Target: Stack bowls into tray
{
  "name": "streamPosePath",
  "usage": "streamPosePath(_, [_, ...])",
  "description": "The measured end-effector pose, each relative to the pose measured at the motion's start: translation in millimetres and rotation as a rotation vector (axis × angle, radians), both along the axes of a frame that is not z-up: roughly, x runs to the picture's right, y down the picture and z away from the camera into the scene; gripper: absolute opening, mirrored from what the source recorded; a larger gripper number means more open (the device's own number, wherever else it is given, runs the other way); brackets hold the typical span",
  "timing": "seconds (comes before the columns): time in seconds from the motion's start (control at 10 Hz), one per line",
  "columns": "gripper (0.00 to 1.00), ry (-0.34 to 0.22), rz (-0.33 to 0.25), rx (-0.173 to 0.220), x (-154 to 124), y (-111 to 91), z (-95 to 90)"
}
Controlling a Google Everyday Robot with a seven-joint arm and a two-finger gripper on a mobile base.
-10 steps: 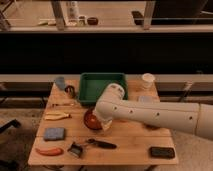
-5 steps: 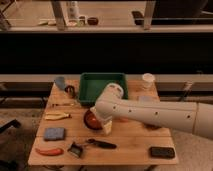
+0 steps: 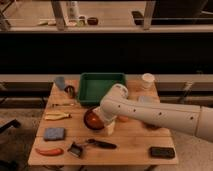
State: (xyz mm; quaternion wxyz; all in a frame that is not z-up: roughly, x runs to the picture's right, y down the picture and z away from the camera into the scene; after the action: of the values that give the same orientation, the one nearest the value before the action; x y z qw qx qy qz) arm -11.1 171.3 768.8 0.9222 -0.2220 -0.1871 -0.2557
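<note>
The glossy orange-red bowl point(image 3: 91, 119) sits upright on the wooden table point(image 3: 130, 145), in front of the dark green tray point(image 3: 102, 86), which stands at the back middle. My gripper point(image 3: 103, 121) is at the bowl's right rim, at the end of the white arm point(image 3: 150, 114) that reaches in from the right. The gripper's open fingers show below the arm's wrist. A small dark round thing point(image 3: 70, 91) lies left of the tray; I cannot tell whether it is the purple bowl.
A light blue cup point(image 3: 60, 82) stands at the back left and a white cup point(image 3: 147, 80) at the back right. A yellow item point(image 3: 57, 116), a grey-blue pad point(image 3: 54, 133), a red item point(image 3: 49, 151), a black brush point(image 3: 75, 149), a dark-handled tool point(image 3: 102, 144) and a black block point(image 3: 162, 152) lie towards the front.
The arm's wrist has barely moved by the orange-red bowl. The bowl and the other things have not moved.
</note>
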Motion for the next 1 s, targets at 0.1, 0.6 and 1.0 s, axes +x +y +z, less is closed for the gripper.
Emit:
streamPosePath(0.1, [0.80,0.001,0.003,0.007,4.9,2.8,4.7])
streamPosePath(0.6, [0.80,-0.021,-0.020,0.065,5.4,11.4,20.4])
streamPosePath(1.0, [0.68,-0.064,-0.038,0.053,-8.3,18.8,23.0])
